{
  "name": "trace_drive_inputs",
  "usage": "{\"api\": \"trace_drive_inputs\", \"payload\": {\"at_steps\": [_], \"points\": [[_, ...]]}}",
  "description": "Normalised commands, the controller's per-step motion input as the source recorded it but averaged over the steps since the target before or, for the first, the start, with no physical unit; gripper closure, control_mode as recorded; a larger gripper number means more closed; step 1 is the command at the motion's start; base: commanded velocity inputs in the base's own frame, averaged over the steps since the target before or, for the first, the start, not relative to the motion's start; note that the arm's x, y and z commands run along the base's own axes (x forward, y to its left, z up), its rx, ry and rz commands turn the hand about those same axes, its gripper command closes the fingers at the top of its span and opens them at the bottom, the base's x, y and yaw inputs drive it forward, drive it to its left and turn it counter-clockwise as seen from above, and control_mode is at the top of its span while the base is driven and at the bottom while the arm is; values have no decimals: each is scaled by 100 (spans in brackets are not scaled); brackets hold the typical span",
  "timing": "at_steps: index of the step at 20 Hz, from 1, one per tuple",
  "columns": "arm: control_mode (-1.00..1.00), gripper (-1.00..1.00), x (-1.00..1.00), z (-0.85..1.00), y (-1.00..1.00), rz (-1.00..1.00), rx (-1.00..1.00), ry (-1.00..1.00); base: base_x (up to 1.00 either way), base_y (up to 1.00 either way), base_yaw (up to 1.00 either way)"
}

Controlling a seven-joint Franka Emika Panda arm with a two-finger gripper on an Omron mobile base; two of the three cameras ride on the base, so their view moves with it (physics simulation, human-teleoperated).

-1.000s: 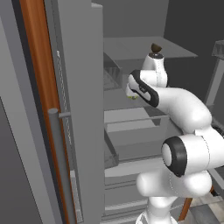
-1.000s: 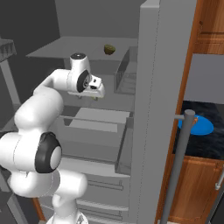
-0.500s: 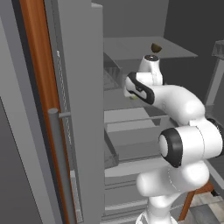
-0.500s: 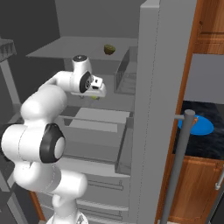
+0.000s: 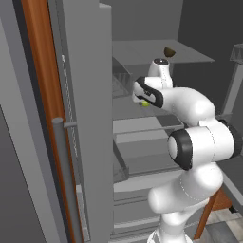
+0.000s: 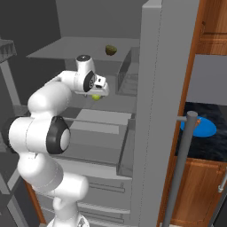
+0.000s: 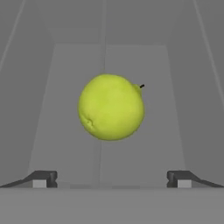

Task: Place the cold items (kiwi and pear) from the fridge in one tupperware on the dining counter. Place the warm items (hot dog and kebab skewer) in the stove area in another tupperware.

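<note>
In the hand view, the two dark fingertips (image 7: 43, 178) are seen at the bottom corners, at about 7 and 5 o'clock, set wide apart with nothing between them; the gripper (image 7: 111, 180) is open and nothing is held. Beyond the tips, the pear (image 7: 111, 106) is seen near the centre of that view, yellow-green and rounded, with a short dark stem at its 2 o'clock edge. It lies on a grey fridge shelf (image 7: 65, 144), clear of both fingertips.

In the left base view, the white arm (image 5: 199, 142) is reared from the lower right and bent toward the open fridge, with the gripper (image 5: 138, 97) pointed into the shelf space. A small patch of the pear (image 5: 144, 103) is visible just below the hand, at its 5 o'clock. The fridge door (image 5: 71, 123) with its vertical handle is seen at 9 o'clock of the arm.

In the right base view, the gripper (image 6: 102, 91) is seen above the same shelf, with the pear (image 6: 95, 97) just beneath it.

Farther back, on the upper shelf, the kiwi (image 6: 111, 50) is seen as a small brownish-green lump, at about 1 o'clock from the hand and well apart from it; in the left base view the kiwi (image 5: 169, 51) sits at 12 o'clock above the wrist.
</note>
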Motion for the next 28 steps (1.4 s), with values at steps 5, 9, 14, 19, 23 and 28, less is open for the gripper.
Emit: {"api": "trace_drive_inputs", "payload": {"at_steps": [5,9,14,19,23,28], "points": [[-100,-100,26,-15,0,0,0,0,0,0,0],[-100,-100,29,-16,1,0,0,0,0,0,0],[-100,-100,31,-3,2,0,0,0,0,0,0],[-100,-100,26,-2,2,0,0,0,0,0,0],[-100,-100,23,-5,1,0,0,0,0,0,0],[-100,-100,3,-13,0,0,0,0,0,0,0]]}}
